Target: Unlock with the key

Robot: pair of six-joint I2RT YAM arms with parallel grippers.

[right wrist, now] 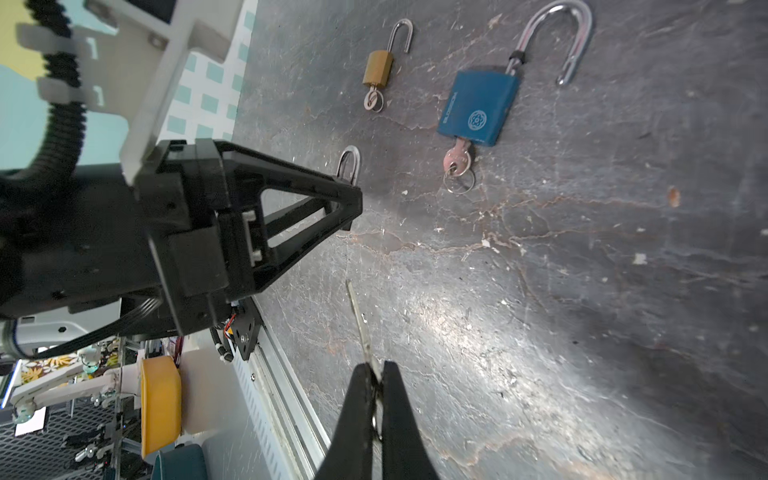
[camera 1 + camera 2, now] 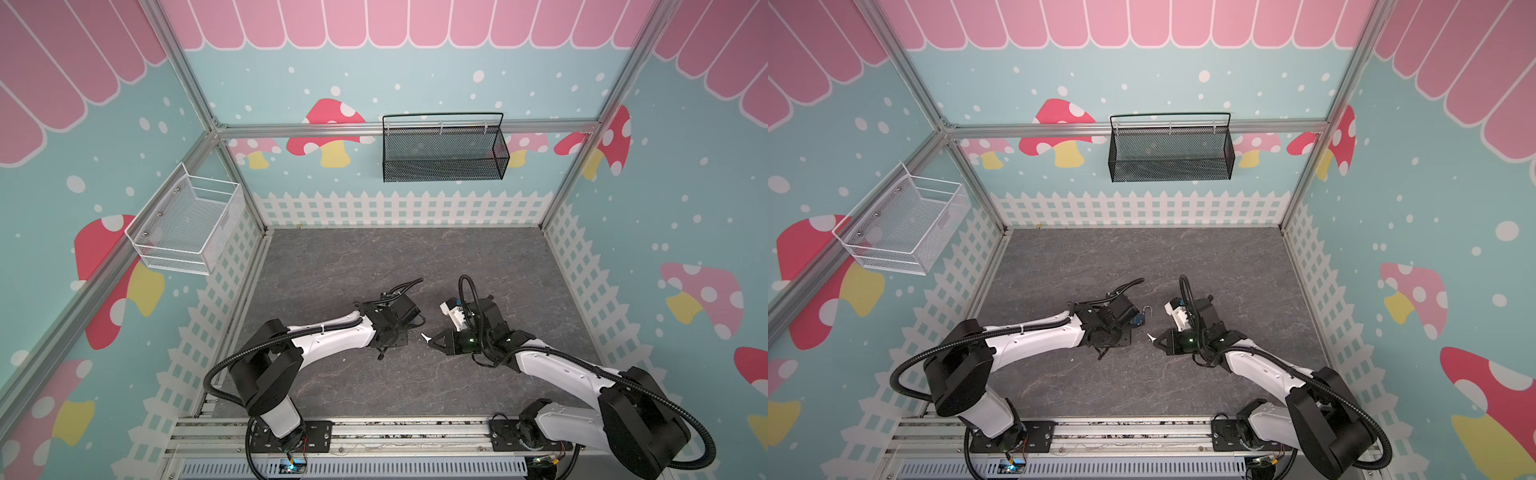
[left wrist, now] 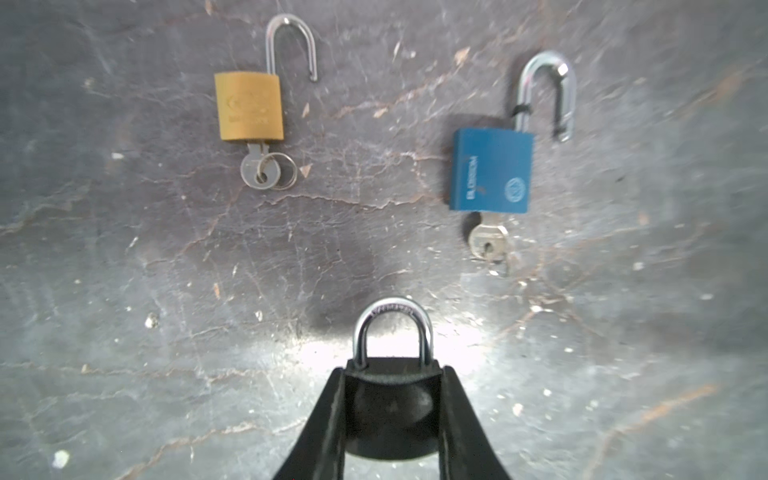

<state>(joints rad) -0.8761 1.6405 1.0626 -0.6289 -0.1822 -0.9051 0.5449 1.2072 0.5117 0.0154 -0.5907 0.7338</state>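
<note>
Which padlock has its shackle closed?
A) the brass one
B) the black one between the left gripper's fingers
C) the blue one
B: the black padlock in the left gripper has both shackle legs seated in its body, while the brass padlock and the blue padlock lie with their shackles swung open.

Grey stone-look tabletop [image 3: 124,291] bears a brass padlock [image 3: 249,106] and blue padlock [image 3: 490,170].

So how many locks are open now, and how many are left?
Two look done: the gold padlock and the blue padlock lie with shackles open, keys in. In hand: the left gripper holds the black padlock, shackle shut, and the right gripper pinches a key. Left: key in, turn.
</note>
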